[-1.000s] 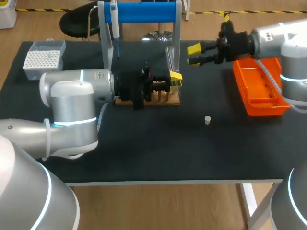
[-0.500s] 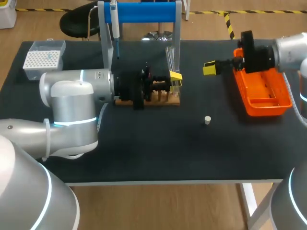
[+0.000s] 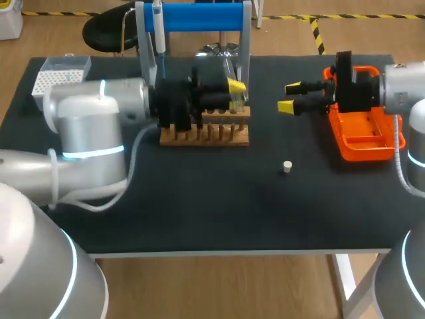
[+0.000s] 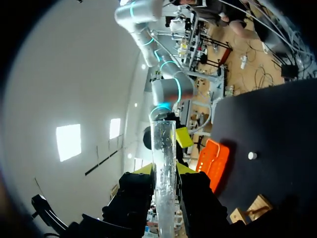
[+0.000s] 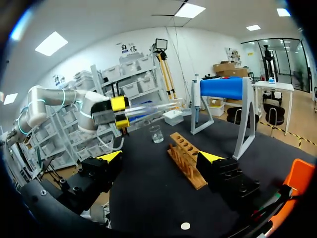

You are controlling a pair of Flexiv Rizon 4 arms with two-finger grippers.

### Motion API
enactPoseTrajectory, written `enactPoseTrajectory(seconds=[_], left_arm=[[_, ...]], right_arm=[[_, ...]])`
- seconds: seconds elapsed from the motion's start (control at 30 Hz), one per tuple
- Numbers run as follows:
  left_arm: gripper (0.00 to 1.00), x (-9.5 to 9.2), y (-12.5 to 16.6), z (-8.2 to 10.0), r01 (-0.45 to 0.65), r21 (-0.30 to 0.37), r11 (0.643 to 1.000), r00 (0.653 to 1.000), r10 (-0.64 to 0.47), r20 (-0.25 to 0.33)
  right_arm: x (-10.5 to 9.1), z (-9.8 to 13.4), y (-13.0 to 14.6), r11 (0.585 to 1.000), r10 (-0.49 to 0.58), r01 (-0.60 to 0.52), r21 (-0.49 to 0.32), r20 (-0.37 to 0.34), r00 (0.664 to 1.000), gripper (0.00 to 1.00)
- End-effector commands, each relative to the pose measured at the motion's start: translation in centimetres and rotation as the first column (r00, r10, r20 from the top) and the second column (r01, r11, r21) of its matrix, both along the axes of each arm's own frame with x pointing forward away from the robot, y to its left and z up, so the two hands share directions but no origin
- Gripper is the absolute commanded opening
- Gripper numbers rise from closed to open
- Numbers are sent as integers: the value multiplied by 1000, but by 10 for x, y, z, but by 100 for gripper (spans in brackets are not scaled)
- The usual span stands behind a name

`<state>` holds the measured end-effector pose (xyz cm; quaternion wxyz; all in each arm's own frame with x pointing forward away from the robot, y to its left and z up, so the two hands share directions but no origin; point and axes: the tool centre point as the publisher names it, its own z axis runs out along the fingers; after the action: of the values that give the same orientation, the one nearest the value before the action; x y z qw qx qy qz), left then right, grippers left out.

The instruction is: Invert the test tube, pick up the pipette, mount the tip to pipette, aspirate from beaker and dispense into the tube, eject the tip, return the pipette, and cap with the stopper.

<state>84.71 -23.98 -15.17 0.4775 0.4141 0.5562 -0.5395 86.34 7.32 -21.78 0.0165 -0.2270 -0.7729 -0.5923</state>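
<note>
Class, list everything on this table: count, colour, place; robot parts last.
Clear glass test tube: one, transparent, in the left arm's jaws.
Slotted wooden rack: one, brown, mid-table.
Blue-barred pipette stand: one, blue and grey, table's back.
Slim pipette: one, white and blue, on the stand.
Small glass beaker: one, clear, near the rack's end.
Plastic tip box: one, white, back left corner.
Plastic tray: one, orange, right side.
Small round stopper: one, white, front-right of the rack.
Left arm: one, silver, jaws shut on the tube.
Right arm: one, silver, jaws open beside the tray.
</note>
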Motion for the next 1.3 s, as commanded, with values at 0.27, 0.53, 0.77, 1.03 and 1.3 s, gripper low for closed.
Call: enactPoseTrajectory(seconds=[0.27, 0.53, 0.77, 1.03, 1.3], left_arm=[[0, 4, 14, 31, 60, 104, 993, 878, -3, -479], [0, 4, 14, 31, 60, 104, 993, 878, -3, -479], [0, 28, 19, 49, 116, 84, 990, 712, -24, -702], [0, 49, 6, 34, 61, 66, 996, 532, 23, -846], [0, 72, 14, 24, -5, -31, 1000, 427, -26, -904]], right_arm=[[-3, 1, -1, 1000, -9, 9, -4, 1, 1000, 100], [-3, 1, -1, 1000, -9, 9, -4, 1, 1000, 100], [-3, 1, -1, 1000, -9, 9, -4, 1, 1000, 100], [-3, 1, -1, 1000, -9, 9, -4, 1, 1000, 100], [-3, 1, -1, 1000, -9, 9, -4, 1, 1000, 100]])
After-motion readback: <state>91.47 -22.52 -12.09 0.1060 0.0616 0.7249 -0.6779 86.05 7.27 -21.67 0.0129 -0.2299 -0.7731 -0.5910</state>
